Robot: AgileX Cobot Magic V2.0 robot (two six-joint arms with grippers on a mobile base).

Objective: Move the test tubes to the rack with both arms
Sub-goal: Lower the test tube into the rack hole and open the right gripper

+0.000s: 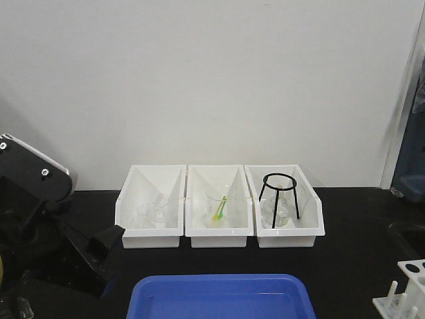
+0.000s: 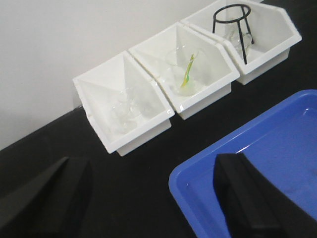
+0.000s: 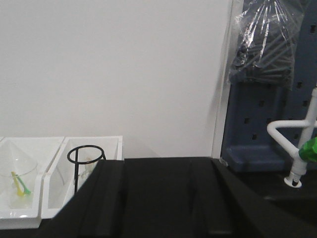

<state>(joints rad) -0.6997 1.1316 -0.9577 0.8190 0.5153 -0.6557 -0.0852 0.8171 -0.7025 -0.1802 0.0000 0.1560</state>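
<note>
- The rack (image 1: 406,290) sits at the table's right edge, far from the left gripper (image 2: 148,198).
- The left gripper's fingers (image 2: 247,198) are wide apart, holding nothing, over the table beside the blue tray (image 2: 277,129).
- The right gripper (image 3: 158,198): can't tell.

No legible text (labels, numbers, signs) anywhere.

- The left arm (image 1: 30,199) is black, with a rounded casing carrying small round screws.
- Its black, blocky end piece (image 1: 108,237) looks matte.
- Wrist views show dark, wedge-shaped gripper fingers (image 2: 250,198).
</note>
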